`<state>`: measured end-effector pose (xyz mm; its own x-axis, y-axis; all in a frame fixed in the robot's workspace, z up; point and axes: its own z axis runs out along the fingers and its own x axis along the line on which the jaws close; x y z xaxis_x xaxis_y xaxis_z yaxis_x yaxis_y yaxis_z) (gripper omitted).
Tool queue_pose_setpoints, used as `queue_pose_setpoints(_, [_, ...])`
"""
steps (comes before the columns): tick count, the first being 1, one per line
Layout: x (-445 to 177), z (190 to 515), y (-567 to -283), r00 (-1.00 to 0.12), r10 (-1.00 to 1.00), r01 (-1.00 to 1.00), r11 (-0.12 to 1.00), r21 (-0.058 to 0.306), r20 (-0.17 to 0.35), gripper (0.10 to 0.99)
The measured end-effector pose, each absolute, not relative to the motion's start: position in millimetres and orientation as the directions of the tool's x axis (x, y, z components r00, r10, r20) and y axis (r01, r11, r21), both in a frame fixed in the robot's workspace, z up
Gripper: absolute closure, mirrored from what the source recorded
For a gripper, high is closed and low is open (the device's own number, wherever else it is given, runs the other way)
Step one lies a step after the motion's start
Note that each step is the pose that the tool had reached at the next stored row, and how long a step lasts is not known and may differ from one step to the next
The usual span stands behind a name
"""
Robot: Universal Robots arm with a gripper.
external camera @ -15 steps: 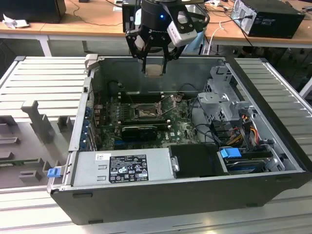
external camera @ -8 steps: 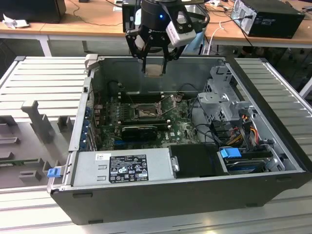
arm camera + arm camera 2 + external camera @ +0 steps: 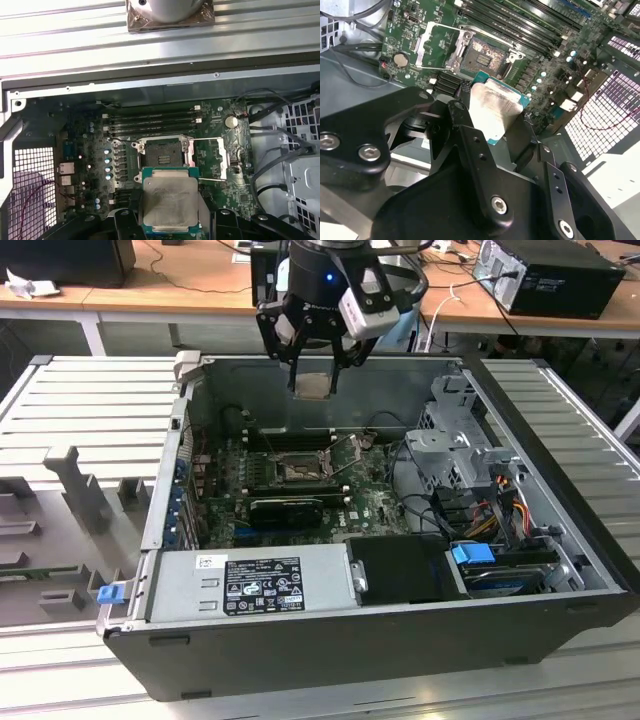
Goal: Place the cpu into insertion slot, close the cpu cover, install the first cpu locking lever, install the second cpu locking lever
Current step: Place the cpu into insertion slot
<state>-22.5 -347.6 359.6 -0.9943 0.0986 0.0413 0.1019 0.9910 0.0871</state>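
Holding the chip (image 3: pixel 167 200) flat, the fingers (image 3: pixel 465 127) pinch it by two of its sides, one finger on each side. The pale metal face looks up and the flat underside looks down at the board. I think it is held level like this so it can sit straight in its seat.

In the exterior view the chip hangs high in the air, over the far end of the open computer case (image 3: pixel 400 640). It is well above the green board (image 3: pixel 375 505) and touches nothing but the fingers.

The slot (image 3: pixel 164 154) is a small square with a dark middle, and it lies bare. The cover (image 3: pixel 223 159) is flipped open and lies just beside the slot, so it does not block the way. Nothing sits in the slot.

Other parts crowd around it. Long black memory slots (image 3: pixel 150 120) run along its far side. A long black card (image 3: pixel 285 508) lies on its near side. A grey power box (image 3: pixel 250 585) fills the near end of the case. Loose wires (image 3: pixel 485 505) bunch up at the exterior view's right, well apart from the slot. The case rests on a ridged grey tabletop (image 3: pixel 80 400).
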Motion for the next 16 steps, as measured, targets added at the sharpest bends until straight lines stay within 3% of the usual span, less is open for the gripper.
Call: queue_pose_setpoints(16, [-22.5,359.5,-347.6,-0.982,0.182,0.185,0.979,0.087,0.041,0.557])
